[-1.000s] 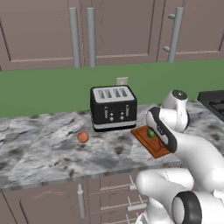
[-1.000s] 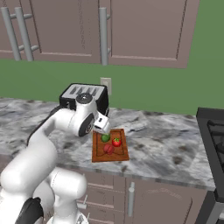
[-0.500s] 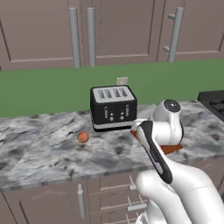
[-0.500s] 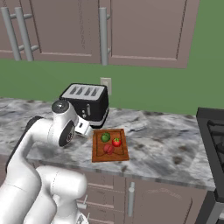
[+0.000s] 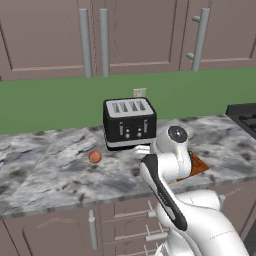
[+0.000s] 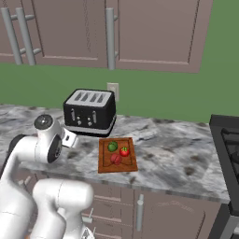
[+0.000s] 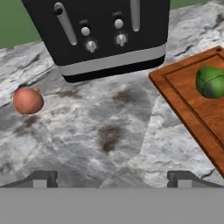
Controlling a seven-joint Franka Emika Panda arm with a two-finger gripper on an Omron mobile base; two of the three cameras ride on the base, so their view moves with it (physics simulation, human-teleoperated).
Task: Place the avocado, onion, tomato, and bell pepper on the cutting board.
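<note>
Three items already sit on the board (image 6: pixel 117 156) in the right view — green, red, reddish. Left view: the onion (image 5: pixel 94 157) lies alone, left of the toaster (image 5: pixel 129 123). Hand view: gripper (image 7: pixel 111 178) spread wide, empty — next, reach left and grasp the onion.

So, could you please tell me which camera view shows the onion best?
The hand view: the onion is large and unobstructed on the counter, left of the toaster, its little stem tip visible. The left base view shows it as a small orange ball. The right base view gives me no clear sight of it.
</note>
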